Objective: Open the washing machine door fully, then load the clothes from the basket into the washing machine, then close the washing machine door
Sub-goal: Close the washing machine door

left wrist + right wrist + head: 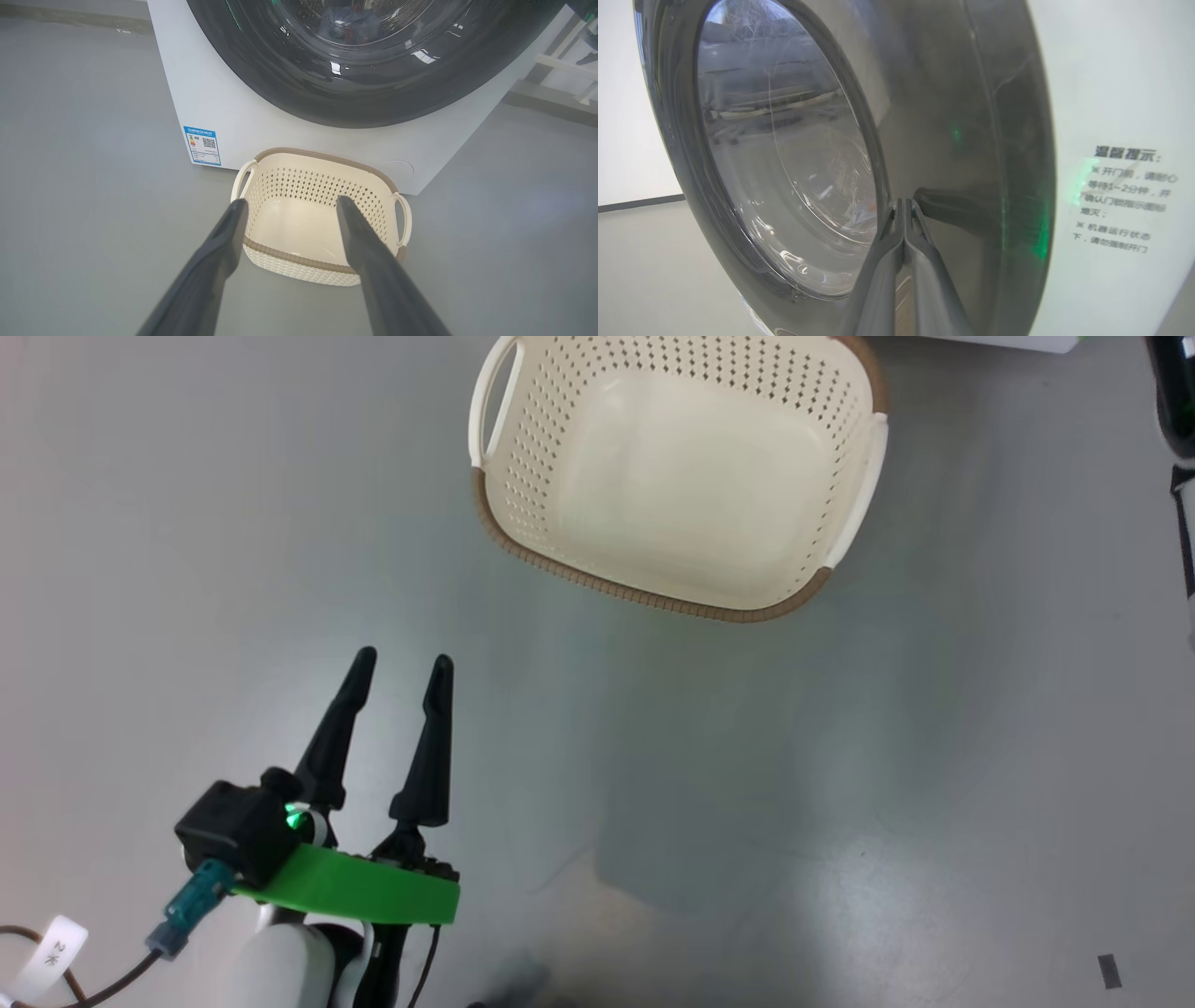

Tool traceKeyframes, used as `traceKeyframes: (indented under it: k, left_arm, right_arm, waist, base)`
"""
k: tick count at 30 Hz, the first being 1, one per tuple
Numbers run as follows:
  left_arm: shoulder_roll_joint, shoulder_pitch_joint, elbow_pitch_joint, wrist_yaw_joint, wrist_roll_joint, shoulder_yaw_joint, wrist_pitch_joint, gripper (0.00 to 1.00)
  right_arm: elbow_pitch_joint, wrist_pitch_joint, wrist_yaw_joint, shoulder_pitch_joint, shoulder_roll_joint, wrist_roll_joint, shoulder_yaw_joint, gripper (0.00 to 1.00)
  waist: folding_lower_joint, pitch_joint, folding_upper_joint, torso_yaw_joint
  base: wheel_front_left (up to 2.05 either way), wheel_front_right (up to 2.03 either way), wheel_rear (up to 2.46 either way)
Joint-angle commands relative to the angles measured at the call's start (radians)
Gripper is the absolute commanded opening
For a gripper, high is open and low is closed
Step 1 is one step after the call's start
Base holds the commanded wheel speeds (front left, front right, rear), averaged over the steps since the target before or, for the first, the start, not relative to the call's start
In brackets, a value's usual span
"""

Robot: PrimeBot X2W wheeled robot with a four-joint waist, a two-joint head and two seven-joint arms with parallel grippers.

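Washing machine door (289,79) lies shut against the white washing machine (224,107): you see a wide glossy black ring around a bulging clear glass bowl (784,163). Low on the front, left to right, you have a blue energy sticker (202,145) with a QR code, the cream perforated basket (322,158) with its brown woven-look rim on the grey floor (140,523), and a round filter cap (395,169). Beside the door, a printed notice (1125,200) is headed 温馨提示. Your left gripper (404,658) hovers near the basket, fingers spread wide, holding nothing. Your right gripper (902,201) is pinched together, tips against the black ring.
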State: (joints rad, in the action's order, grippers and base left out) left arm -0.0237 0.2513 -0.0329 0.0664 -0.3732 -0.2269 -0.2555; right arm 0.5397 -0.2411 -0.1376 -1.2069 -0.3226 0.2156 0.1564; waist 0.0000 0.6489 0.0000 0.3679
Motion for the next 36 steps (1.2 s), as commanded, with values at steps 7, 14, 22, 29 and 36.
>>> traceKeyframes:
  k: [7,14,22,29,36]
  left_arm:
    - [-0.027,-0.002,0.039,0.002,0.035,0.067,-0.006,1.00]
    - [-0.027,-0.014,0.050,0.005,0.061,0.098,-0.006,1.00]
    - [-0.027,-0.041,0.061,0.015,0.105,0.154,-0.006,1.00]
    - [-0.027,-0.085,0.062,0.022,0.140,0.203,-0.006,1.00]
    - [-0.027,-0.146,0.071,0.030,0.142,0.240,-0.006,1.00]
  right_arm:
    - [-0.130,-0.014,0.007,0.171,0.008,0.076,0.048,0.00]
    - [-0.244,-0.017,0.007,0.353,0.008,0.095,0.039,0.00]
    - [-0.380,-0.018,0.007,0.601,0.071,0.109,-0.040,0.00]
    - [-0.444,-0.017,0.007,0.751,0.107,0.104,-0.073,0.00]
    - [-0.452,-0.018,0.007,0.875,0.159,0.119,-0.081,0.00]
  waist:
    - [0.0000,-0.055,0.0000,-0.050]
    - [0.0000,-0.104,0.0000,-0.095]
    - [0.0000,-0.190,0.0000,-0.170]
    - [0.0000,-0.279,0.0000,-0.234]
    - [0.0000,-0.379,0.0000,-0.283]
  base:
    - [0.00,0.00,0.00]
    - [0.00,0.00,0.00]
    - [0.00,0.00,0.00]
    - [0.00,0.00,0.00]
    - [0.00,0.00,0.00]
